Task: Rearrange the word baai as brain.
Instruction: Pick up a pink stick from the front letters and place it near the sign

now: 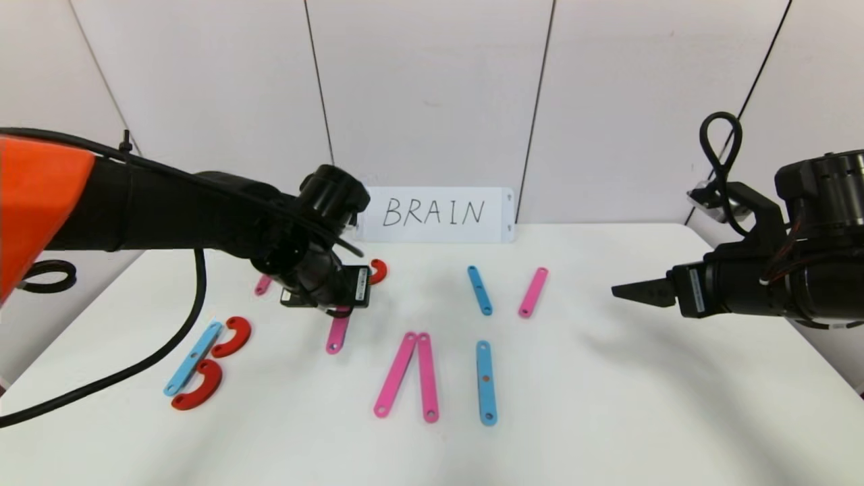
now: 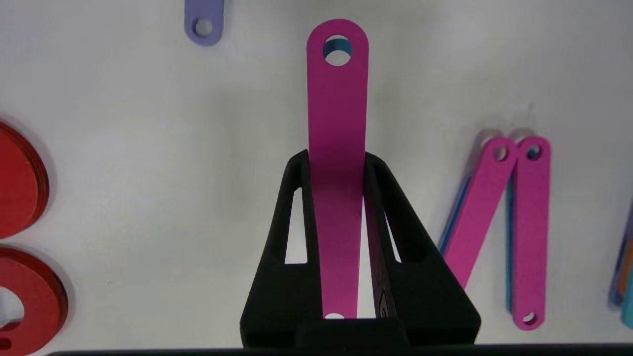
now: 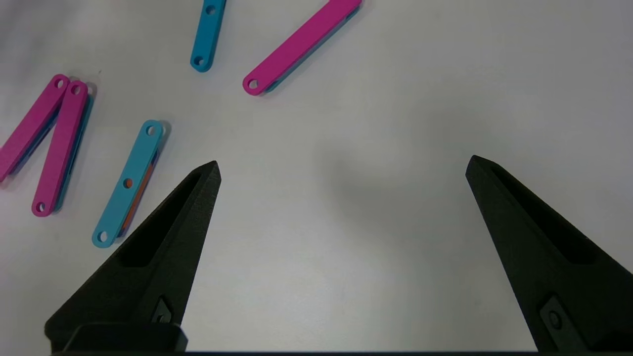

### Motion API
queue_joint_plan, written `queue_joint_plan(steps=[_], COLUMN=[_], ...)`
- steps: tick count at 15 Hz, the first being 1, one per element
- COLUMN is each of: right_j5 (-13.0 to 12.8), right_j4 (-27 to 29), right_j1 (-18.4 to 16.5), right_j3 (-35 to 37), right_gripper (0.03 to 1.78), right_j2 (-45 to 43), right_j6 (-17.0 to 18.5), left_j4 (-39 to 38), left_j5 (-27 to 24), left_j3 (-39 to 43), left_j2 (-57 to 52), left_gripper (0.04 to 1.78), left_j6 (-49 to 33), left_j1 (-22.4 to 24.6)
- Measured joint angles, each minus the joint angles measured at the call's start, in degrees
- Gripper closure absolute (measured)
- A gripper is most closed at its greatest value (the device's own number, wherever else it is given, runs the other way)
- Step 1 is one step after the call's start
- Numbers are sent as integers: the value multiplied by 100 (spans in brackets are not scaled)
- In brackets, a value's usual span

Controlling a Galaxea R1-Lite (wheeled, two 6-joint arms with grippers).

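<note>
B letter: blue bar [image 1: 194, 358] with two red curves [image 1: 231, 337] touching its side, far left of tabletop [image 1: 607, 418]; reads done, likely why it's left alone.
left end effector [image 2: 336, 163]: clenched on a pink bar [image 2: 337, 148], gripped along its length so it can be re-aimed; sits second slot, beside a red curve [image 1: 378, 271]. Looks like the bar is being cleared away.
A slot: two pink bars [image 1: 412, 374] meet at the top, no crossbar.
I slot: blue bar [image 1: 485, 381] upright, mid-front.
spares: blue bar [image 1: 480, 290] and pink bar [image 1: 533, 291] behind it, probably N stock.
reference: white card [image 1: 439, 214] at the rear.
right end effector [image 3: 341, 168]: released, wide, parked over bare tabletop at the right.
</note>
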Motion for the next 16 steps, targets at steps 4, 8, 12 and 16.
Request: queue_joint_plan(steps=[4,8,12,16], right_j5=[-11,2,-13,-11], right_j4=[-2,2,0,-2], right_j1=[0,0,7,18], right_j3=[9,9,44,74], right_gripper=[7,7,7,7], right_j2=[-44,-110,-140,-179], right_j6=[0,-2,-10,-13], left_j4=[311,349,-266,-1056], left_j5=[9,37,67,69], left_j3=[-1323,-2391,-2798,-2823], left_j2=[524,1326,1954,2345], left_gripper=[152,152,152,152], left_j6=[26,17,-13,-22], left_j1=[-255,-400,-551,-649])
